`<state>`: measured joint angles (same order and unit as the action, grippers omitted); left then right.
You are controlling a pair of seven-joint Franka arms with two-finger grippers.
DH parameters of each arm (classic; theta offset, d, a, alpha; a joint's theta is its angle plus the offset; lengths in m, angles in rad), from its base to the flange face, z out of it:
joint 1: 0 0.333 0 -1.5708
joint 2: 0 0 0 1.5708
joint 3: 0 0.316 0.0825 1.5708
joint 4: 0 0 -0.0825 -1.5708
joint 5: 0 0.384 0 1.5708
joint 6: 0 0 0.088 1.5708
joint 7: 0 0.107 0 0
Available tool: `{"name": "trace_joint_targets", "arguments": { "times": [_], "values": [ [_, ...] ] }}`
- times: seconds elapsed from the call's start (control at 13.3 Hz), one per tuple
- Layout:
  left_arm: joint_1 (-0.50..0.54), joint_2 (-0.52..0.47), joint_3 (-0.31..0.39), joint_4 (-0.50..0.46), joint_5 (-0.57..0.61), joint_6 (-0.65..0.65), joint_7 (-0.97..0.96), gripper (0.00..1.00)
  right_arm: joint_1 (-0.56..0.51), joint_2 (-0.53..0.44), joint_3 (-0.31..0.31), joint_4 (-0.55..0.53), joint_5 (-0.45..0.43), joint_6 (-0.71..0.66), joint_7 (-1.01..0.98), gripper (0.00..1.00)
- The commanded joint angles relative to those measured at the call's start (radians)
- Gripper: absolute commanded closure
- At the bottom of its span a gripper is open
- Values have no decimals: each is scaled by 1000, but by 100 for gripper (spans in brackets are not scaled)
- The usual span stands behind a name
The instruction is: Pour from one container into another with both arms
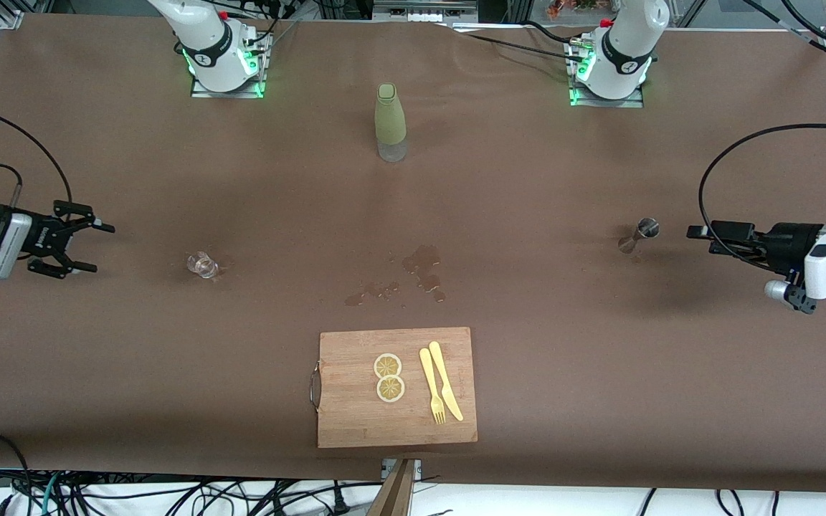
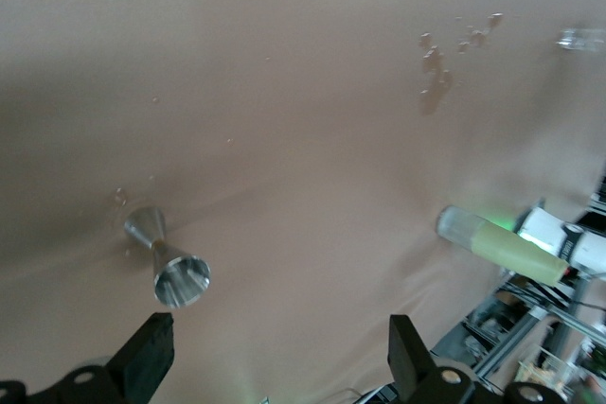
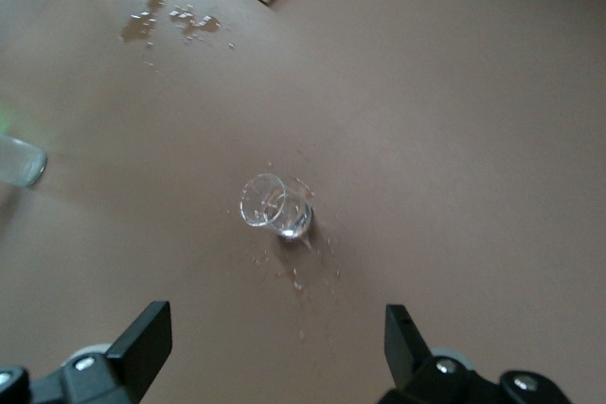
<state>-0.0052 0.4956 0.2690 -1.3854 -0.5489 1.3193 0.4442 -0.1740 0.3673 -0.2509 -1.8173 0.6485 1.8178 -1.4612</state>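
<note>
A tiny clear glass cup (image 1: 202,264) (image 3: 275,207) stands upright toward the right arm's end of the table, with droplets around its foot. My right gripper (image 1: 103,249) (image 3: 277,338) hovers beside it, open and empty, a short gap away. A small steel hourglass jigger (image 1: 639,236) (image 2: 169,257) stands upright toward the left arm's end. My left gripper (image 1: 700,237) (image 2: 281,352) is level with it, open with nothing between its fingers, and apart from the jigger.
A tall olive-green bottle (image 1: 390,122) stands mid-table between the two bases. A wet spill (image 1: 420,272) marks the cloth at the centre. Nearer the front camera lies a wooden cutting board (image 1: 355,423) with two lemon slices (image 1: 388,377), a yellow knife and a fork.
</note>
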Motion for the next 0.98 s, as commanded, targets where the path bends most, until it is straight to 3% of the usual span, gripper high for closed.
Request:
{"name": "trace_joint_targets", "arguments": {
  "times": [0.0,0.38,0.53,0.75,0.9],
  "values": [
    [-15,-67,-63,31,139,11,-97,0,34,-125,8,-39,-177,23,334,0],
    [-28,-163,-149,66,433,15,40,0,74,-240,53,-36,-444,-3,729,0],
    [-29,-186,-148,94,442,47,33,0,94,-287,94,-15,-588,-70,896,0],
    [-29,-215,-163,120,481,49,-60,0,125,-306,146,102,-689,-254,1077,0],
    [-24,-238,-186,120,491,47,-204,0,165,-307,154,189,-708,-389,1250,0]
  ]
}}
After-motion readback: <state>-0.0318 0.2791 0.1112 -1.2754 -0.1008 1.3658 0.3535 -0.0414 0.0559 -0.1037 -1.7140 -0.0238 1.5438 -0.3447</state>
